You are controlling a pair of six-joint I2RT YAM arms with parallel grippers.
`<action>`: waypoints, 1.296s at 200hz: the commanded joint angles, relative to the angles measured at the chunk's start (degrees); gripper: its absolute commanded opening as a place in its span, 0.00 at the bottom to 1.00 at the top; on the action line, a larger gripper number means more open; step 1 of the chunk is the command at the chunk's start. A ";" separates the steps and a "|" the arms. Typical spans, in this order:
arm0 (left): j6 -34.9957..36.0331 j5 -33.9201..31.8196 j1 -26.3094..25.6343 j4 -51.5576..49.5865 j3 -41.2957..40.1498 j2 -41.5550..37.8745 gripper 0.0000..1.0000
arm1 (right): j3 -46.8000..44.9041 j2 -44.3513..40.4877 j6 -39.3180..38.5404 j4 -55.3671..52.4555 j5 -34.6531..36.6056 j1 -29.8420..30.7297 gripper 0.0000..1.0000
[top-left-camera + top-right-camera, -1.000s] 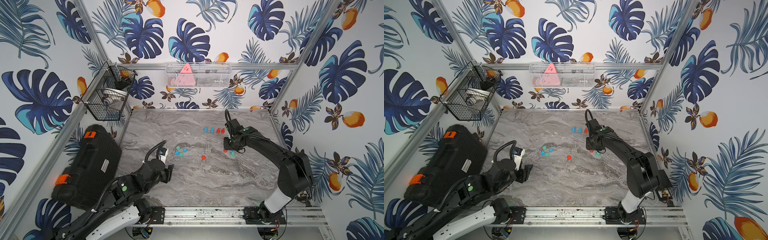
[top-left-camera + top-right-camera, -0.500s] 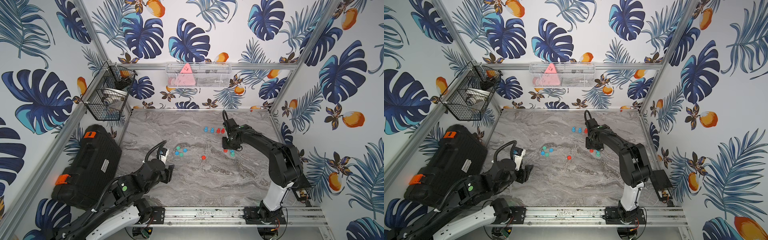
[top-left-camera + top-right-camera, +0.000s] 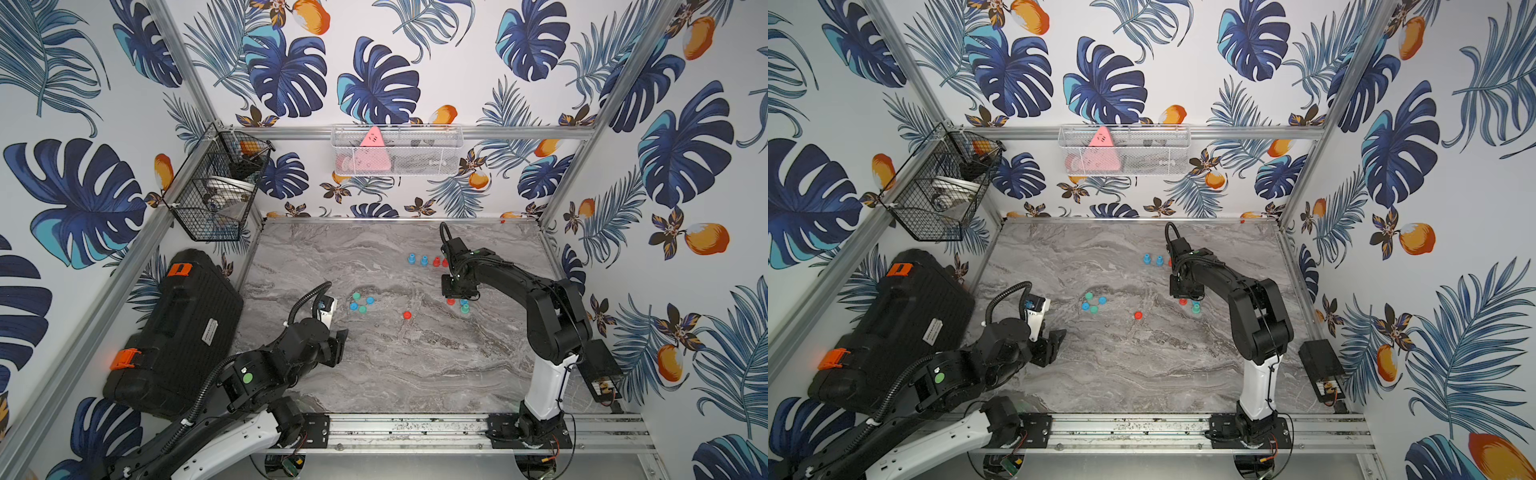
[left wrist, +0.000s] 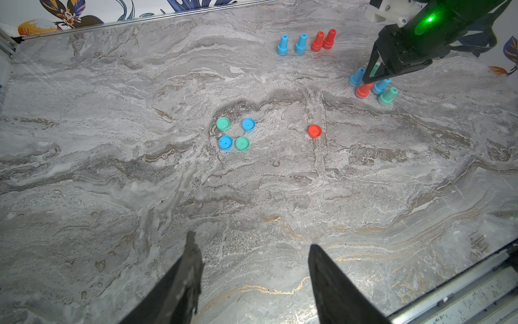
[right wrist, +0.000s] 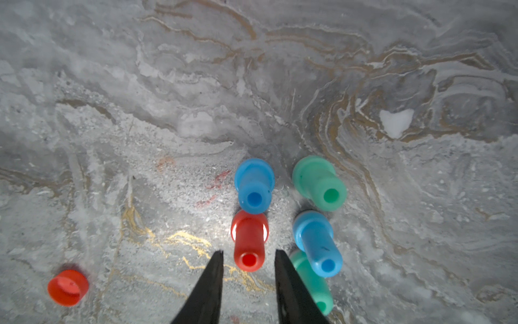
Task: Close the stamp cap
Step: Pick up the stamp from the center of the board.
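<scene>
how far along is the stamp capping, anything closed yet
Four back-row stamps look capped. In hand: the right gripper has its open fingers either side of the red stamp, not gripping. To do: five loose caps, including the red cap, lie apart from five uncapped stamps.

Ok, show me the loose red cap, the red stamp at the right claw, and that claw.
loose red cap [image 4: 314, 131]: left wrist view, its upper face.
red stamp [image 5: 249, 238]: right wrist view, its barrel.
right claw [image 5: 249, 252]: right wrist view, midway between fingertips.
</scene>
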 commanded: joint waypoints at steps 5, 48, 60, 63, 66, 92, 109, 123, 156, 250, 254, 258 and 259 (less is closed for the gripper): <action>0.47 0.00 0.03 1.13 0.08 -0.17 0.65 | 0.88 0.70 -0.50 -0.44 1.25 0.03 0.33; 0.46 -0.01 0.06 1.05 0.08 -0.15 0.65 | 1.43 1.61 -0.37 -0.79 1.08 0.03 0.32; 0.46 -0.08 0.06 1.05 0.03 -0.23 0.65 | 1.43 1.70 -0.18 -0.80 1.02 0.08 0.31; 0.51 -0.08 0.06 1.05 0.01 -0.22 0.65 | 1.37 1.69 -0.17 -0.81 1.09 0.11 0.31; 0.52 -0.17 0.01 1.04 0.01 -0.26 0.65 | 1.35 1.68 -0.17 -0.77 1.05 0.12 0.31; 0.48 -0.11 0.05 1.07 0.02 -0.13 0.65 | 0.95 1.59 0.01 -0.74 0.97 0.12 0.30; 0.54 -0.12 0.06 1.08 0.01 -0.14 0.65 | 0.73 1.69 0.01 -0.74 0.86 0.21 0.30; 0.51 -0.16 0.05 1.04 0.01 -0.13 0.65 | 0.74 1.91 0.01 -1.03 0.71 0.29 0.29; 0.55 -0.26 0.05 1.04 0.04 -0.24 0.65 | 0.64 2.25 0.15 -0.94 0.90 0.54 0.29; 0.48 -0.39 0.06 1.12 0.03 -0.46 0.65 | 0.57 3.21 0.53 -1.13 1.30 0.91 0.24; 0.49 -0.37 0.06 1.11 0.02 -0.46 0.65 | 0.55 3.23 0.53 -1.20 1.43 0.91 0.23; 0.53 -0.42 0.02 1.10 0.01 -0.48 0.65 | 0.64 3.25 0.53 -1.25 1.52 0.91 0.23; 0.54 -0.38 0.04 1.12 0.01 -0.51 0.65 | 0.64 3.26 0.53 -1.25 1.53 0.91 0.23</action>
